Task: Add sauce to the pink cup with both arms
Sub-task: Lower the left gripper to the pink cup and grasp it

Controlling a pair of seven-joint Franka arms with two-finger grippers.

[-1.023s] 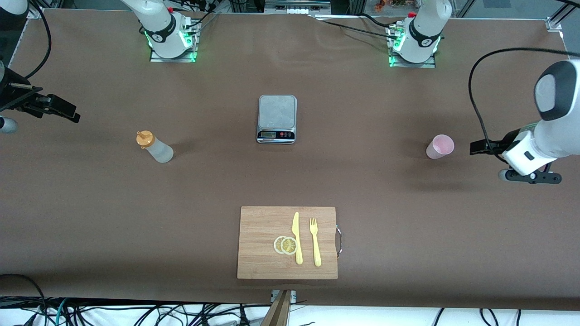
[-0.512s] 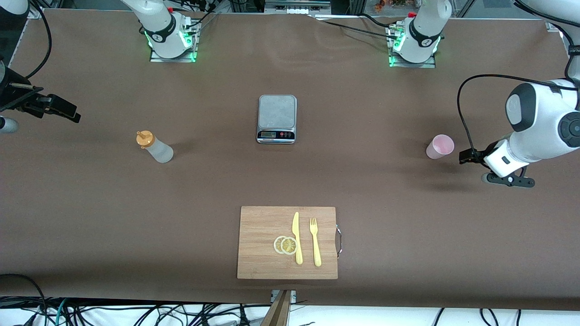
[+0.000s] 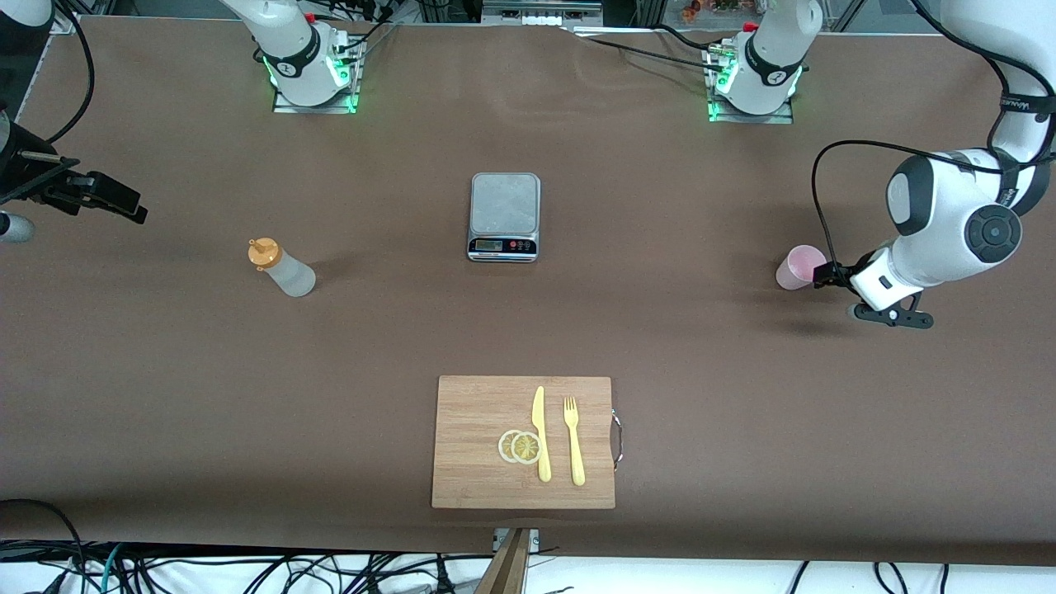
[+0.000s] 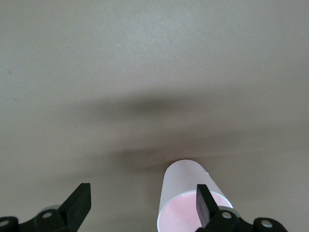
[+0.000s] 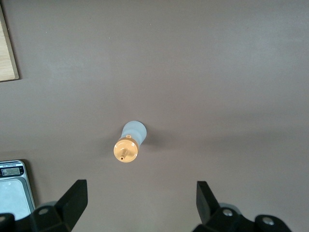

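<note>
Our left gripper (image 3: 819,275) has its fingers apart, low at the pink cup (image 3: 800,266), which stands toward the left arm's end of the table with one finger at its rim. We judge this the reach for the cup; next, centre it and close. Our right gripper (image 5: 140,205), fingers spread, waits above the sauce bottle (image 3: 281,267)

A grey scale (image 3: 504,216) sits mid-table (image 3: 330,355); nearer the camera, a board (image 3: 478,462) holds lemon slices (image 3: 520,446), knife (image 3: 540,433) and fork (image 3: 573,440).
</note>
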